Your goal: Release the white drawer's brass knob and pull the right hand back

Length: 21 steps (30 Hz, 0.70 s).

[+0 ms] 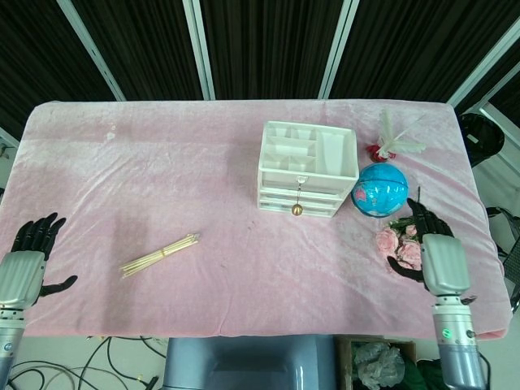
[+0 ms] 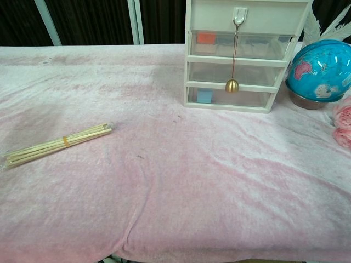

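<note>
The white drawer unit (image 1: 308, 166) (image 2: 243, 52) stands at the table's middle right. Its brass knob (image 1: 297, 210) (image 2: 232, 85) hangs free on a thin cord from a hook on the top front. My right hand (image 1: 429, 250) is at the table's near right edge, over the pink flowers, fingers spread and holding nothing; the chest view does not show it. My left hand (image 1: 31, 253) is open at the near left edge, above the cloth, seen only in the head view.
A blue globe (image 1: 379, 189) (image 2: 321, 63) sits right of the drawers, with pink flowers (image 1: 398, 240) in front and a white feather ornament (image 1: 396, 140) behind. A bundle of wooden sticks (image 1: 159, 255) (image 2: 57, 144) lies at the left on the pink cloth (image 1: 162, 171).
</note>
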Each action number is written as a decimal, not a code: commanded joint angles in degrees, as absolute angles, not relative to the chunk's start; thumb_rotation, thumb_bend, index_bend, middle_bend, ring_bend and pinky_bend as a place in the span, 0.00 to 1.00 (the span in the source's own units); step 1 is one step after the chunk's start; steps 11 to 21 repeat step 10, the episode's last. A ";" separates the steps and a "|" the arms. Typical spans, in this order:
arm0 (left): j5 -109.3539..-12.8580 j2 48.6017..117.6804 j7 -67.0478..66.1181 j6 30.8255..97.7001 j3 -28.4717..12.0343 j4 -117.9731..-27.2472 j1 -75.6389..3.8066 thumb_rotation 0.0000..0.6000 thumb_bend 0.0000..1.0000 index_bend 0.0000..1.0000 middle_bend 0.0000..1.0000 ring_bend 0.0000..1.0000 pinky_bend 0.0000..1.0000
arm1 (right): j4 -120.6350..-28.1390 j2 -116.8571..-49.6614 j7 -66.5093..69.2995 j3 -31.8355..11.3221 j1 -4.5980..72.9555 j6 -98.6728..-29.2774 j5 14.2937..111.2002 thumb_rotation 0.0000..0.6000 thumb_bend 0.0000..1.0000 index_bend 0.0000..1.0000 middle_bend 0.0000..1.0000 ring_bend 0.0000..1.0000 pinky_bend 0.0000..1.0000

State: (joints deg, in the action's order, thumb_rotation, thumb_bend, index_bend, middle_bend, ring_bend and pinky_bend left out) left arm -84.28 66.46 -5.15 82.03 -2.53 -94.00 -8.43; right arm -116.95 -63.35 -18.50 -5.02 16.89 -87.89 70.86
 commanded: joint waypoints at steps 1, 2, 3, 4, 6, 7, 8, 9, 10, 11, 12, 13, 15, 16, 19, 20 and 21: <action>-84.15 66.09 -5.91 81.80 -2.27 -94.32 -8.33 1.00 0.00 0.00 0.00 0.00 0.00 | -110.45 -58.61 -17.12 0.34 12.21 -89.37 78.61 1.00 0.02 0.00 0.00 0.00 0.12; -84.23 66.01 -6.41 81.81 -2.17 -94.32 -8.29 1.00 0.00 0.00 0.00 0.00 0.00 | -108.11 -58.00 -17.88 1.45 11.25 -89.94 79.89 1.00 0.02 0.00 0.00 0.00 0.12; -84.31 66.03 -6.96 81.92 -2.09 -94.38 -8.23 1.00 0.00 0.00 0.00 0.00 0.00 | -105.08 -57.75 -17.95 2.61 10.09 -90.85 81.84 1.00 0.02 0.00 0.00 0.00 0.12; -84.26 66.05 -7.17 81.92 -2.08 -94.46 -8.21 1.00 0.00 0.00 0.00 0.00 0.00 | -103.33 -57.89 -17.63 3.04 9.51 -91.25 82.80 1.00 0.02 0.00 0.00 0.00 0.12; -84.17 66.04 -7.43 81.88 -2.05 -94.58 -8.18 1.00 0.00 0.00 0.00 0.00 0.00 | -100.46 -58.48 -16.75 3.38 8.63 -91.86 84.05 1.00 0.02 0.00 0.00 0.00 0.11; -84.13 66.02 -7.58 81.87 -2.05 -94.61 -8.17 1.00 0.00 0.00 0.00 0.00 0.00 | -99.11 -58.87 -16.22 3.44 8.21 -92.14 84.48 1.00 0.02 0.00 0.00 0.00 0.11; -84.07 66.02 -7.69 81.87 -2.07 -94.63 -8.15 1.00 0.00 0.00 0.00 0.00 0.00 | -97.72 -59.35 -15.47 3.44 7.82 -92.45 84.93 1.00 0.02 0.00 0.00 0.00 0.11; -84.02 66.03 -7.74 81.87 -2.07 -94.66 -8.13 1.00 0.00 0.00 0.00 0.00 0.00 | -96.38 -59.87 -14.56 3.44 7.44 -92.74 85.35 1.00 0.02 0.00 0.00 0.00 0.11; -83.96 66.06 -7.77 81.88 -2.08 -94.69 -8.11 1.00 0.00 0.00 0.00 0.00 0.00 | -95.25 -60.34 -13.73 3.40 7.10 -92.92 85.59 1.00 0.02 0.00 0.00 0.00 0.11; -83.96 66.06 -7.77 81.88 -2.08 -94.69 -8.11 1.00 0.00 0.00 0.00 0.00 0.00 | -95.25 -60.34 -13.73 3.40 7.10 -92.92 85.59 1.00 0.02 0.00 0.00 0.00 0.11; -83.96 66.06 -7.77 81.88 -2.08 -94.69 -8.11 1.00 0.00 0.00 0.00 0.00 0.00 | -95.25 -60.34 -13.73 3.40 7.10 -92.92 85.59 1.00 0.02 0.00 0.00 0.00 0.11; -83.96 66.06 -7.77 81.88 -2.08 -94.69 -8.11 1.00 0.00 0.00 0.00 0.00 0.00 | -95.25 -60.34 -13.73 3.40 7.10 -92.92 85.59 1.00 0.02 0.00 0.00 0.00 0.11; -83.96 66.06 -7.77 81.88 -2.08 -94.69 -8.11 1.00 0.00 0.00 0.00 0.00 0.00 | -95.25 -60.34 -13.73 3.40 7.10 -92.92 85.59 1.00 0.02 0.00 0.00 0.00 0.11; -83.96 66.06 -7.77 81.88 -2.08 -94.69 -8.11 1.00 0.00 0.00 0.00 0.00 0.00 | -95.25 -60.34 -13.73 3.40 7.10 -92.92 85.59 1.00 0.02 0.00 0.00 0.00 0.11; -83.96 66.06 -7.77 81.88 -2.08 -94.69 -8.11 1.00 0.00 0.00 0.00 0.00 0.00 | -95.25 -60.34 -13.73 3.40 7.10 -92.92 85.59 1.00 0.02 0.00 0.00 0.00 0.11; -83.96 66.06 -7.77 81.88 -2.08 -94.69 -8.11 1.00 0.00 0.00 0.00 0.00 0.00 | -95.25 -60.34 -13.73 3.40 7.10 -92.92 85.59 1.00 0.02 0.00 0.00 0.00 0.11; -83.96 66.06 -7.77 81.88 -2.08 -94.69 -8.11 1.00 0.00 0.00 0.00 0.00 0.00 | -95.25 -60.34 -13.73 3.40 7.10 -92.92 85.59 1.00 0.02 0.00 0.00 0.00 0.11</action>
